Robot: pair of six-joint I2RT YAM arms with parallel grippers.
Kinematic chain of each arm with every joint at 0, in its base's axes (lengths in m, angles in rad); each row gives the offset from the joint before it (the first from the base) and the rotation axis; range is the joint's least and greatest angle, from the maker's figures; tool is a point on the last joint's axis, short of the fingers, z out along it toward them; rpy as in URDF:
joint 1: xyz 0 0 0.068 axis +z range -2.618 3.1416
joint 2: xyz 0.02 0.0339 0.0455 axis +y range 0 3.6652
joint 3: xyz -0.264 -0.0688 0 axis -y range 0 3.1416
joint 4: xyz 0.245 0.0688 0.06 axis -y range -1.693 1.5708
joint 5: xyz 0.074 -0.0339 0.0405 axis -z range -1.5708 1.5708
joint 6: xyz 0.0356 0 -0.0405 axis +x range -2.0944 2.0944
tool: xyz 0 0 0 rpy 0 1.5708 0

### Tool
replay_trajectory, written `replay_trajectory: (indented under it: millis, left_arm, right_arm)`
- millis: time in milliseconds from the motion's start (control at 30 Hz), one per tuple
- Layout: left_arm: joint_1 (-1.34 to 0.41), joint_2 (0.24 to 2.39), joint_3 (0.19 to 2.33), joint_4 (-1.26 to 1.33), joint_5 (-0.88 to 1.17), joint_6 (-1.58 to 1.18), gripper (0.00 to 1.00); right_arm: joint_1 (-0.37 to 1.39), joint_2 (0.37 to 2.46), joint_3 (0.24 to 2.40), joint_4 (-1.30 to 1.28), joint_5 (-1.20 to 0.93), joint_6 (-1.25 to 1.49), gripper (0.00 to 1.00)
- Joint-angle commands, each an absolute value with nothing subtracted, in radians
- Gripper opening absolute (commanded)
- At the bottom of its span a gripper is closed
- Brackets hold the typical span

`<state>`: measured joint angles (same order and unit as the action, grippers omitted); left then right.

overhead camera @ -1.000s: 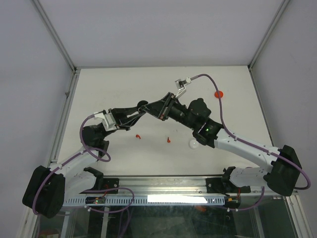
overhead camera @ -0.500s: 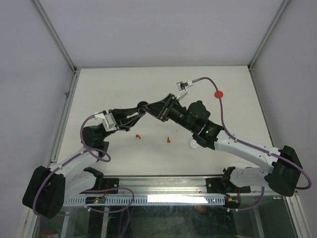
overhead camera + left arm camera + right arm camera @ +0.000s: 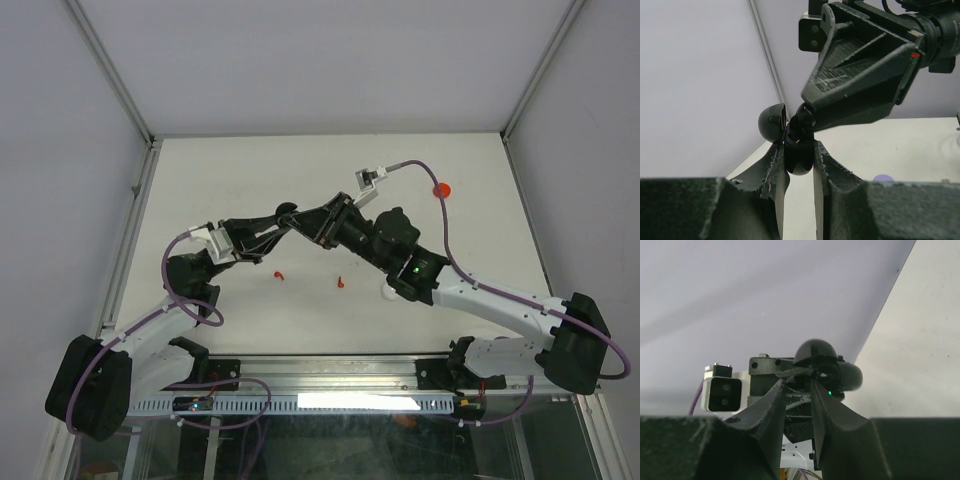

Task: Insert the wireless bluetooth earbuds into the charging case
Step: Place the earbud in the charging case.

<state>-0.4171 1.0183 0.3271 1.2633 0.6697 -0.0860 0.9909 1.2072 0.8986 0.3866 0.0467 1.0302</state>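
Observation:
The black charging case [image 3: 799,159] is held upright off the table, its round lid [image 3: 772,122] swung open to the left. My left gripper [image 3: 799,150] is shut on the case body. My right gripper [image 3: 799,382] meets it from the right, tips at the case's mouth, jaws a narrow gap apart. A small black earbud [image 3: 805,119] sits at those tips, going into the case. In the top view both grippers meet at the case [image 3: 288,213] over the table's middle. Two red earbuds [image 3: 279,274] [image 3: 342,282] lie on the table in front.
A white round case [image 3: 386,291] lies half under the right arm. A red round piece [image 3: 442,189] lies at the back right. A small lilac object [image 3: 883,177] rests on the table beyond my left fingers. Enclosure walls stand on three sides.
My right gripper's jaws have parted slightly at the case's mouth, and the right arm has come down a little, covering more of the white case. The left arm has not moved.

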Motion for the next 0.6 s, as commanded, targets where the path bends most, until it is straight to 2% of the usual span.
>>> replay_trajectory:
  millis: [0, 433, 500, 567]
  left_arm:
    - [-0.414, 0.97, 0.336, 1.379, 0.641, -0.071, 0.0]
    - [-0.415, 0.96, 0.339, 1.341, 0.6, -0.073, 0.0]
    - [-0.414, 0.962, 0.343, 1.341, 0.604, -0.082, 0.0]
    - [-0.414, 0.967, 0.347, 1.34, 0.609, -0.093, 0.0]
  right_arm:
    - [1.004, 1.196, 0.918, 0.297, 0.127, 0.978, 0.3]
    - [1.022, 1.139, 0.953, 0.257, 0.138, 0.959, 0.31]
    - [1.022, 1.139, 0.976, 0.244, 0.108, 0.759, 0.4]
    - [1.022, 1.141, 0.991, 0.245, 0.08, 0.698, 0.41]
